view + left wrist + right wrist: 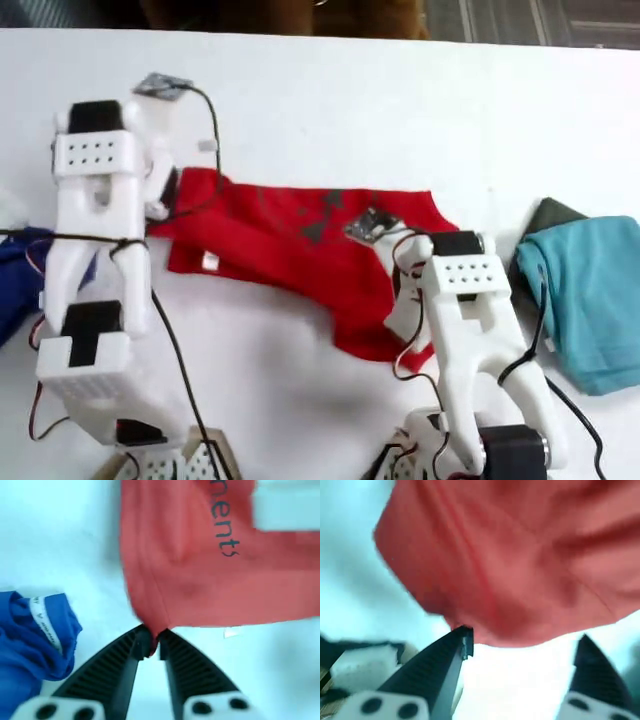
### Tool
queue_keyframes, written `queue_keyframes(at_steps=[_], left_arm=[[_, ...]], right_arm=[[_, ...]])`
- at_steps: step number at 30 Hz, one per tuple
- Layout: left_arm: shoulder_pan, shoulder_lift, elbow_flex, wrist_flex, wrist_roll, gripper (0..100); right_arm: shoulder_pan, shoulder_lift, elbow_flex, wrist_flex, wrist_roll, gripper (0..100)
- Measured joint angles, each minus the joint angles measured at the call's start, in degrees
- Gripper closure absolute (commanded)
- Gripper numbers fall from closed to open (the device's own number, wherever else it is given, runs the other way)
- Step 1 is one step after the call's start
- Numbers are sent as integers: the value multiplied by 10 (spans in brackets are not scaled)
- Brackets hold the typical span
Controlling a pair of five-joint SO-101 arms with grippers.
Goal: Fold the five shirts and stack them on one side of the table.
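Risks losing the red shirt's point(210, 580) thin corner from the tightly pinched left claw point(154, 642), or folding crooked with the right claw point(524, 645) gaping wide, empty.

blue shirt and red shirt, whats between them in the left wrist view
Bare white table lies between the blue shirt and the red shirt in the left wrist view; the left pincer is shut on the red shirt's edge.
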Motion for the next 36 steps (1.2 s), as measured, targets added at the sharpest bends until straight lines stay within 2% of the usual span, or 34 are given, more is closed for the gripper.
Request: queue_keyframes(at_steps=[11, 13, 19, 23, 26, 30, 36], left_arm=[[-5, 0, -13, 12, 1, 849], [-11, 0, -13, -6, 6, 849], [-27, 0, -13, -113, 91, 848], [-21, 11, -19, -171, 134, 848], [-8, 59, -52, -185, 170, 847], [16, 156, -133, -164, 199, 847], [43, 320, -303, -109, 205, 847]], right_arm=[[1, 0, -132, 67, 3, 644], [11, 0, -156, 62, 4, 644], [60, 24, -220, -18, 3, 644], [80, 105, -287, -53, 3, 644], [93, 185, -364, -58, -10, 644], [105, 306, -488, -58, -47, 644], [93, 483, -642, -26, -58, 644]])
